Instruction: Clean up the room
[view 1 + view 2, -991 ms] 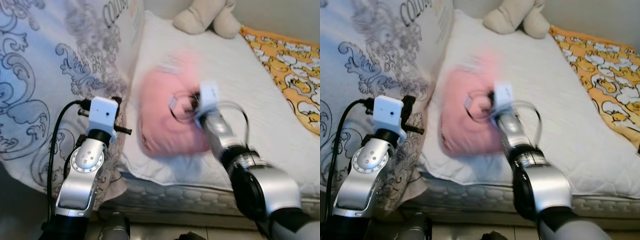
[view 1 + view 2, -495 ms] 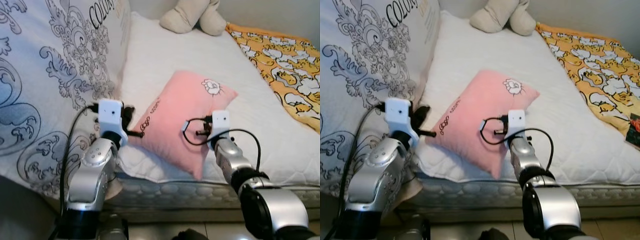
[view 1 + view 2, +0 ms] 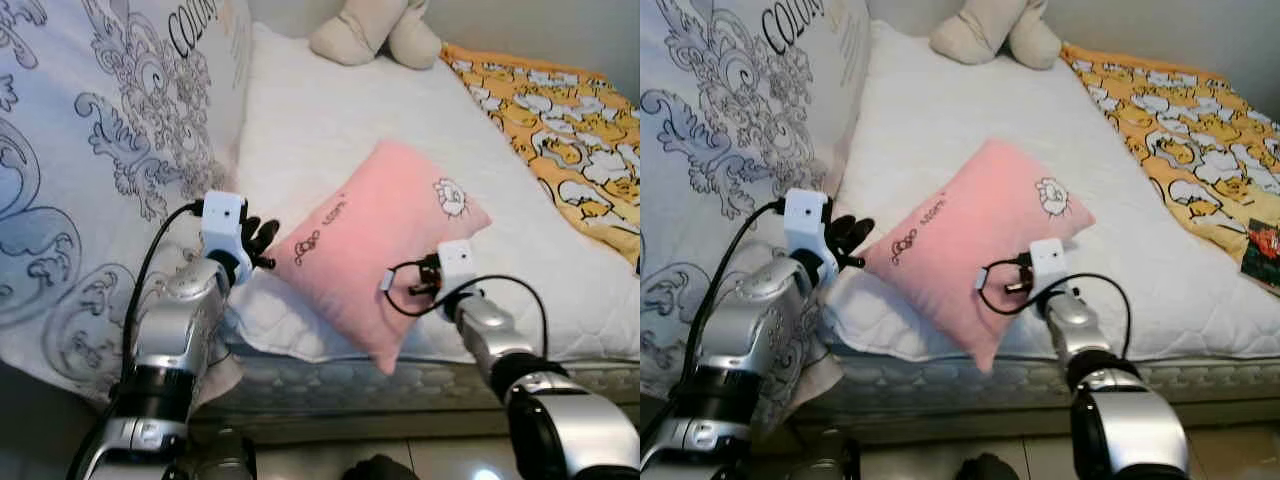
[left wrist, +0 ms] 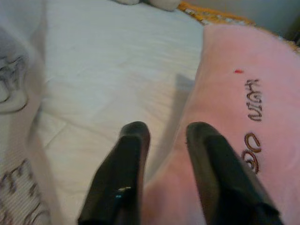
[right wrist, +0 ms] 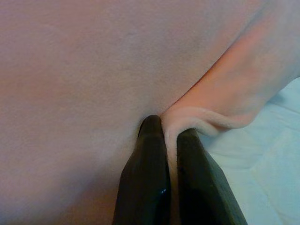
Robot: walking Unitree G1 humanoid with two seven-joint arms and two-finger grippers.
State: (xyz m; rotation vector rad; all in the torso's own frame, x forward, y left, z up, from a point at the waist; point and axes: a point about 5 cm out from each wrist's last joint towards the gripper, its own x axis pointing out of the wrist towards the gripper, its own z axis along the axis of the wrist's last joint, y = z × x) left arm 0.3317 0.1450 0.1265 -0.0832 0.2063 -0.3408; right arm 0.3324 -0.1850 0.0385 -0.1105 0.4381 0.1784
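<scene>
A soft pink fleece pillow (image 3: pixel 380 250) lies tilted at the near edge of the white quilted bed (image 3: pixel 330 130). The right tool (image 5: pixel 169 140) pinches its edge fabric tight; the left tool (image 4: pixel 161 138), fingers parted, straddles its left corner. Closing left before lifting should keep the pillow level.

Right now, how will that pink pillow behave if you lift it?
The pink pillow probably sags: its edge folds between the right end effector fingers. It looks plump and light. The fleece likely grips well, so slipping seems unlikely.
</scene>
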